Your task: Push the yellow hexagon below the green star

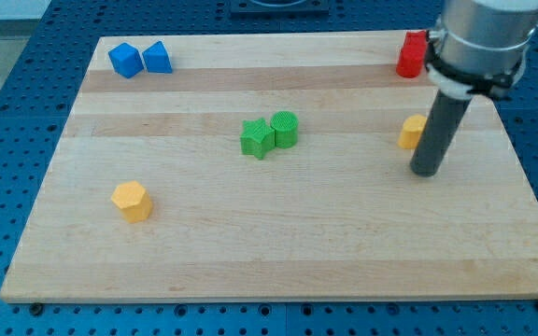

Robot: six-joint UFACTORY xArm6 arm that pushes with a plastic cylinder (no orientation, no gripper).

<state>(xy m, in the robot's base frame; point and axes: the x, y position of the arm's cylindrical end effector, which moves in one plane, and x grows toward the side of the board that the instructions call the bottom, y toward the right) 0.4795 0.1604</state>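
Note:
The yellow hexagon (131,201) lies on the wooden board at the view's lower left. The green star (256,138) sits near the board's middle, touching a green cylinder (285,129) on its right. The hexagon is well to the left of and below the star. My tip (425,172) rests on the board at the view's right, far from the hexagon and the star. A second yellow block (412,132) sits just up and left of my tip, partly hidden by the rod.
Two blue blocks (125,60) (158,58) sit side by side at the board's top left. A red block (411,54) sits at the top right, partly hidden by the arm. The wooden board (278,243) lies on a blue perforated table.

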